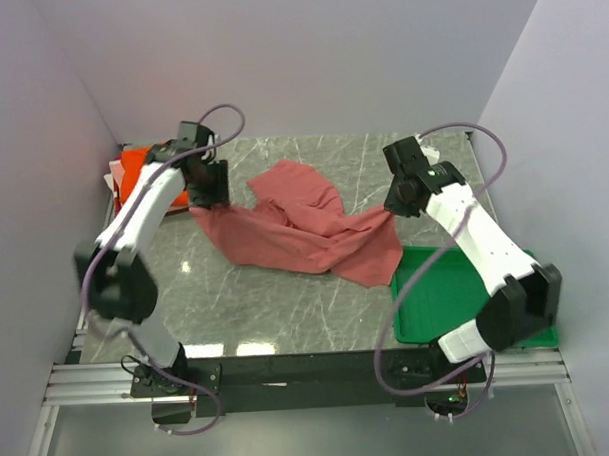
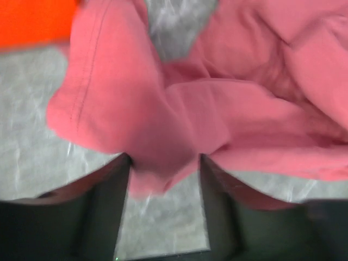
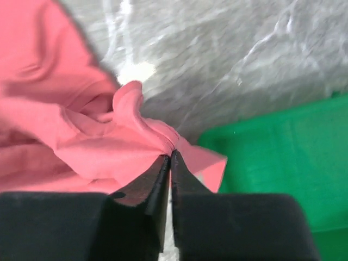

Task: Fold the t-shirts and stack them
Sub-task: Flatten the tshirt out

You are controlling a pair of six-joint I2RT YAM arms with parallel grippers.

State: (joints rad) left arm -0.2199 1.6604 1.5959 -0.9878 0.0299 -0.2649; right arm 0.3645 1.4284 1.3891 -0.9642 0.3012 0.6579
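A large brick-red t-shirt (image 1: 305, 228) lies crumpled across the middle of the marble table. My left gripper (image 1: 211, 196) hovers over its left corner. In the left wrist view the left gripper (image 2: 165, 160) has its jaws wide apart, and a loose fold of the red t-shirt (image 2: 163, 109) droops between the fingertips without being pinched. My right gripper (image 1: 392, 207) is at the shirt's right end. In the right wrist view the right gripper (image 3: 171, 155) is shut on a bunched edge of the red t-shirt (image 3: 98, 136). An orange t-shirt (image 1: 135, 174) lies at the back left.
A green plastic tray (image 1: 437, 293) sits at the near right, just beside the shirt's right end; the tray (image 3: 293, 147) fills the right side of the right wrist view. The orange t-shirt (image 2: 32, 22) shows at the top left of the left wrist view. Walls close in on both sides.
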